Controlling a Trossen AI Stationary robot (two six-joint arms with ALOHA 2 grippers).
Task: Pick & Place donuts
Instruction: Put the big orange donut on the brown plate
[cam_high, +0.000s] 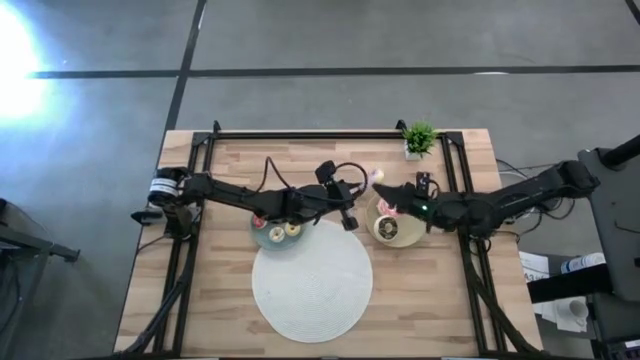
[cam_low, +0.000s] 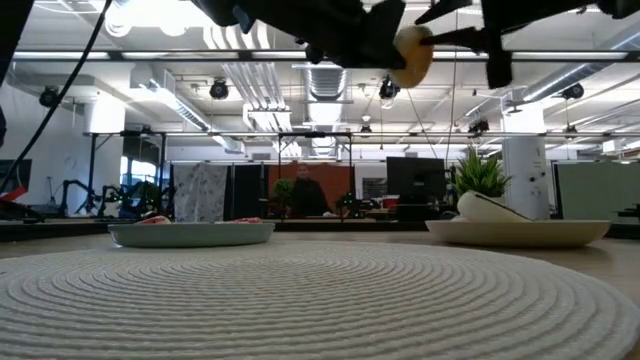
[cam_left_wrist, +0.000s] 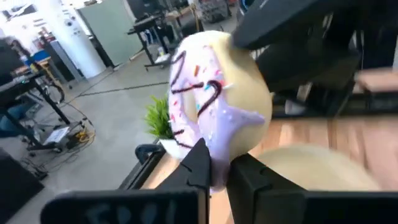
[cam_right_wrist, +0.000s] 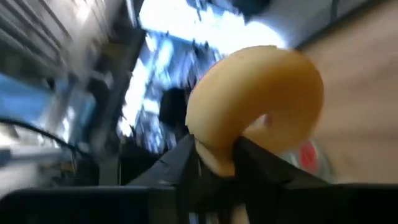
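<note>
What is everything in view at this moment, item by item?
table: one, light wood, under everything
mat: one, white, round, front centre
teal plate: one, left of centre
beige plate: one, right of centre
small donuts: several, mixed colours, on both plates; count unclear
pink donut: one, in the air between the plates
plant: one, green, far right corner
person: one, far behind the table
left claw: shut on pink donut
right claw: at the same donut

Woven round white mat (cam_high: 311, 285) lies bare; shallow round teal plate (cam_high: 262, 238), beige plate (cam_high: 405, 237) and small potted green plant (cam_high: 419, 138) flank the table's middle.
</note>
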